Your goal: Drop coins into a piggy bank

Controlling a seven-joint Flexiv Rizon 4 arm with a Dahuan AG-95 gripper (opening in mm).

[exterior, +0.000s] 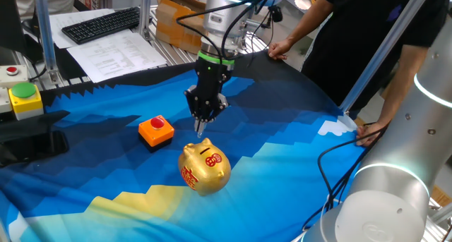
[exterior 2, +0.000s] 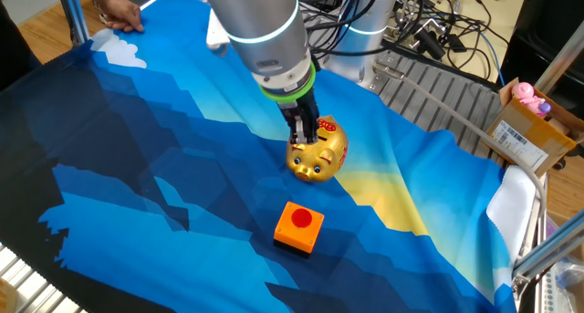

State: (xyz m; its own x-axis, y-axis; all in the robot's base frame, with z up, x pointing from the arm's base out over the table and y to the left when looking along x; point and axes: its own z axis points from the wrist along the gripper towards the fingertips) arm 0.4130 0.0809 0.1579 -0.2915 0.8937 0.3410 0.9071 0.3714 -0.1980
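The gold piggy bank [exterior: 205, 168] stands on the blue cloth, with red characters on its side and the slot in its back facing up. It also shows in the other fixed view [exterior 2: 318, 151]. My gripper [exterior: 201, 131] points down at a slant just above the pig's back, close to the slot, and the other fixed view shows it too [exterior 2: 305, 135]. Its fingers are closed together; I cannot make out anything between the tips. One red push-button sits on top of an orange square block [exterior: 155, 132], left of the pig. The same push-button [exterior 2: 304, 219] shows in the other fixed view.
A green push-button on a yellow box [exterior: 26, 98] sits at the left edge. A keyboard [exterior: 102, 23] and papers lie behind it. A person's hands [exterior: 280, 49] rest on the far table edge. The lower part of my own arm [exterior: 395, 192] stands at the right. A cardboard box [exterior 2: 529, 130] sits off the cloth.
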